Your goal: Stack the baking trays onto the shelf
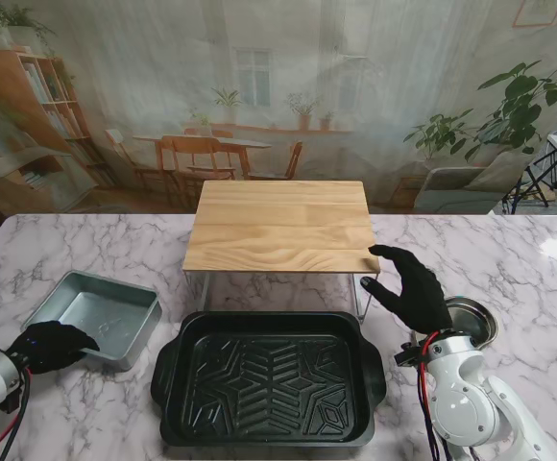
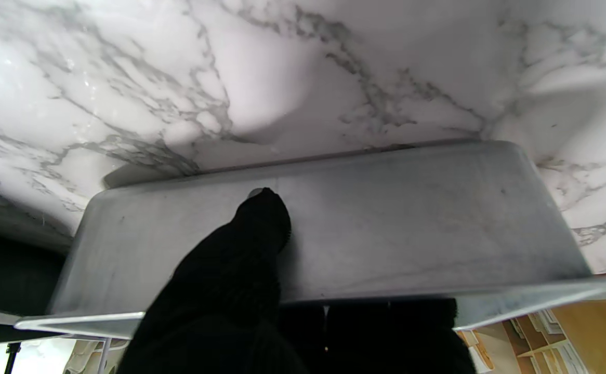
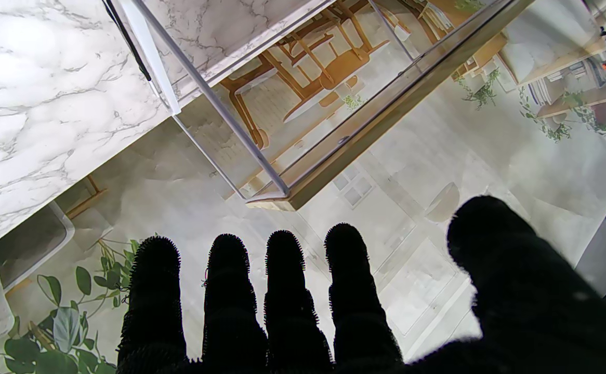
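Marble tabletop (image 1: 86, 245) carries a wooden shelf (image 1: 280, 226) at centre, a black tray (image 1: 267, 379) in front of it, both bare. My left hand (image 1: 50, 346) is closing on the silver tray (image 1: 96, 312) at lower left; my right hand (image 1: 415, 290) hovers spread, holding nothing, beside the shelf's corner, a small metal cup (image 1: 472, 322) just behind it.

The marble table (image 1: 509, 259) carries a wooden shelf (image 1: 280, 226), black tray (image 1: 267, 378) and silver tray (image 1: 94, 314).

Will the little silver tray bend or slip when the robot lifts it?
The silver tray looks like rigid metal, so it probably won't bend. Its smooth sloped wall may slip. Held at one edge by the left hand, it will likely tilt.
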Robot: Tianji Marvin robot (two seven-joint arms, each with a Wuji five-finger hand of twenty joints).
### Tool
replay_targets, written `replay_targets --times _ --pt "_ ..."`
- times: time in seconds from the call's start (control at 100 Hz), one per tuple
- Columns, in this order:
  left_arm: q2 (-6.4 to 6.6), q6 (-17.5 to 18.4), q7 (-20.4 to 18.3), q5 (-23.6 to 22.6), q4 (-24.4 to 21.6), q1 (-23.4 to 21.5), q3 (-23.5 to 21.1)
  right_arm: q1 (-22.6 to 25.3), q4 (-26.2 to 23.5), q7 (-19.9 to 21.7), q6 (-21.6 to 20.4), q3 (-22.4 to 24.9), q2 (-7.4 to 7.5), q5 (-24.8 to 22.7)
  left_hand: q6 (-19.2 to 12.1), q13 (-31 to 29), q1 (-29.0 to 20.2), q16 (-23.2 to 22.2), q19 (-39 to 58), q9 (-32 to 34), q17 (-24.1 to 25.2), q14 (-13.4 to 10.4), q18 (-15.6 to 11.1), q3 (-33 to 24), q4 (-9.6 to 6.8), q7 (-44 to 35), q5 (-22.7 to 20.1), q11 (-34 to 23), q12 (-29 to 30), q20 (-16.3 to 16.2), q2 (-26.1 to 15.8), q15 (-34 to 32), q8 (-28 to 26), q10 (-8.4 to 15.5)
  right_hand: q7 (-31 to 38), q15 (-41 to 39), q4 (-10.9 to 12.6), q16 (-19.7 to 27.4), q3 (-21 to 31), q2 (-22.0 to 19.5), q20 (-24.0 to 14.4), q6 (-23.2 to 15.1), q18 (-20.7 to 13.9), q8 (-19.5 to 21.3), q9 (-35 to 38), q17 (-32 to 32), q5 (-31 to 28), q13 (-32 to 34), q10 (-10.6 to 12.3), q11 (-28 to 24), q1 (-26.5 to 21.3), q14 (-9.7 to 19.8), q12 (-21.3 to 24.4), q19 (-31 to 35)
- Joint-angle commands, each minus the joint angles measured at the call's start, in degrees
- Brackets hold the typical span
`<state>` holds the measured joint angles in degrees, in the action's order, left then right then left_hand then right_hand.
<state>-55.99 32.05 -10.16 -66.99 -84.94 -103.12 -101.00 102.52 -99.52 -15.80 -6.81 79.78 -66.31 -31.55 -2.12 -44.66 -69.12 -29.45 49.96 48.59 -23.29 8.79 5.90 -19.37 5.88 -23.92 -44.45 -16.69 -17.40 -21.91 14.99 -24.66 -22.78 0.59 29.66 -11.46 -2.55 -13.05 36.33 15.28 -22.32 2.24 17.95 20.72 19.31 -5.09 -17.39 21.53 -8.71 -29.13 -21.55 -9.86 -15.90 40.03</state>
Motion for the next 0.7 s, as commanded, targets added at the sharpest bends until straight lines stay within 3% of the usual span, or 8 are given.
replay_targets --times 0.0,0.23,0.69 --pt "-0.27 0.2 -1.0 0.1 1.3 -0.1 0.5 0.2 -0.2 -0.1 0.4 -0.2 -0.23 0.1 0.1 -2.4 -4.8 -1.4 6.6 2.0 -3.2 3.8 1.2 -10.6 -2.77 -8.7 -11.0 -1.4 -1.2 -2.9 -7.5 -3.5 -3.5 -1.3 0.8 2.0 -1.3 0.1 -1.5 -1.7 -0.5 -1.6 0.2 -0.3 0.6 1.0 -0.6 0.2 -0.3 -1.0 1.9 0.9 -0.4 -1.1" --pt "-0.43 1.9 1.7 -0.4 0.7 -0.2 -0.4 0.2 -0.3 -0.1 0.5 -0.2 -0.26 0.4 2.1 -5.3 -4.8 -4.3 10.6 5.3 -6.2 4.8 3.4 -12.3 -2.48 -12.7 -14.9 -4.1 -5.0 -3.4 -6.6 -7.7 -6.0 -4.6 0.9 1.9 -1.2 0.0 -1.9 -1.8 -0.6 -1.5 0.2 -0.2 0.6 0.9 -0.5 0.2 -0.3 -1.1 1.7 0.9 -0.5 -1.3" --pt "-0.51 5.3 14.8 -8.7 -3.9 -1.3 -5.0 0.5 -0.6 -0.3 0.2 0.1 -0.38 1.0 2.8 -8.6 -4.8 -6.6 15.0 7.7 -8.9 5.7 5.3 -14.2 -2.62 -13.7 -16.2 -6.0 -7.0 -4.1 -5.3 -10.5 -6.4 -6.6 1.0 1.8 -1.2 -0.1 -2.0 -1.9 -0.8 -1.6 0.2 -0.1 0.7 0.9 -0.6 0.2 -0.3 -1.2 1.7 0.9 -0.5 -1.5"
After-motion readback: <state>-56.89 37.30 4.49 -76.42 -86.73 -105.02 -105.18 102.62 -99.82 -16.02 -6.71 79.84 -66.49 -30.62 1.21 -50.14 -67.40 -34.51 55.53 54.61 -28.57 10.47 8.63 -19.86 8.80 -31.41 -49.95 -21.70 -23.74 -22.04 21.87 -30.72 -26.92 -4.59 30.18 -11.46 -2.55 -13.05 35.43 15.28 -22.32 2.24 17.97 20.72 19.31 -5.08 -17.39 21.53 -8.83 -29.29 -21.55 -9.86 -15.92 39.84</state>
